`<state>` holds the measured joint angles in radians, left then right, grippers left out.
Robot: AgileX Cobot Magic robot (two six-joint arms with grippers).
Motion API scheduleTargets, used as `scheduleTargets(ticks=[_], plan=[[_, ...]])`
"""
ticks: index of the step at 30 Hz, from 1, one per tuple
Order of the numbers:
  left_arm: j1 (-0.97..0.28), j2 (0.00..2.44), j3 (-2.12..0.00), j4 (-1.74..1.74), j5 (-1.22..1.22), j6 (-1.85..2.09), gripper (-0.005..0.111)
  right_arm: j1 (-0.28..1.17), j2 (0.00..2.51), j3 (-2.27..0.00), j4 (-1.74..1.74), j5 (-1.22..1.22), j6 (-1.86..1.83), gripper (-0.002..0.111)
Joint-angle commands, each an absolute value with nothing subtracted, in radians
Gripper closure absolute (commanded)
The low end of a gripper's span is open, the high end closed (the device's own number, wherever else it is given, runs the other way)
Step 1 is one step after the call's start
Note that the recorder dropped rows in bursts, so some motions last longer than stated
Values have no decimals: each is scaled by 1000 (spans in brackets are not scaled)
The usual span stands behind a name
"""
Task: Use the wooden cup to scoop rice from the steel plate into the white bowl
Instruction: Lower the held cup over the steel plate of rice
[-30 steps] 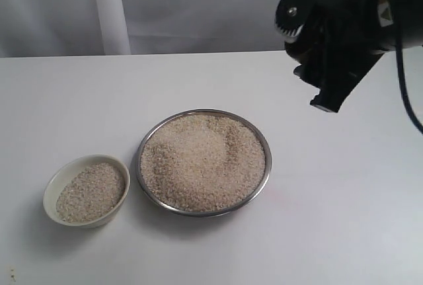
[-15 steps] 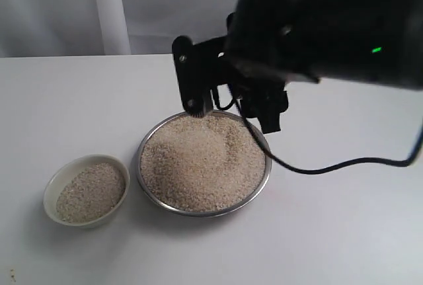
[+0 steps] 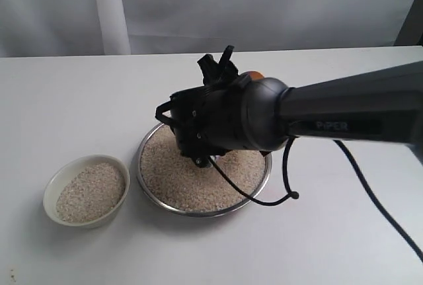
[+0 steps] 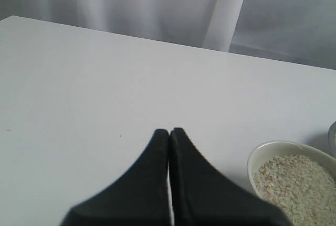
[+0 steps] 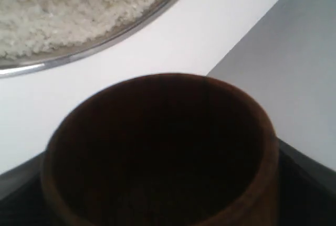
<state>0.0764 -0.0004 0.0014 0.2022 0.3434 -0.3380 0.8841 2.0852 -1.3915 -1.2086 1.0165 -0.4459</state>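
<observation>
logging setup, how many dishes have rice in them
2: the white bowl at the exterior view's left, and the steel plate beside it, partly under the right arm. The wooden cup looks too dark inside to tell.

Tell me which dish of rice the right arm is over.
The steel plate, the wide shiny metal one; the smaller white bowl sits apart, uncovered.

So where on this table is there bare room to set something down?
Bare table lies front-right of the steel plate, along the near edge, and across the far left behind the white bowl. Crowded: the narrow gap between bowl and plate, and above the plate, where the right arm hangs with the wooden cup.
</observation>
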Motion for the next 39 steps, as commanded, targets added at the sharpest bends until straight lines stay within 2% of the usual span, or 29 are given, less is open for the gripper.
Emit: scheduleTargets(ticks=[1,7,15,39], plan=[[70,0,0,196,337,-340,107,886,2121,-1398,-1236,990,-449,108],[70,0,0,196,337,-340,107,884,2132,-1398,-1211,887,-443,108],[70,0,0,196,337,-340,107,871,2225,-1502,-1166,918,-445,108],[70,0,0,196,337,-340,107,874,2242,-1502,-1007,869,-524,108]])
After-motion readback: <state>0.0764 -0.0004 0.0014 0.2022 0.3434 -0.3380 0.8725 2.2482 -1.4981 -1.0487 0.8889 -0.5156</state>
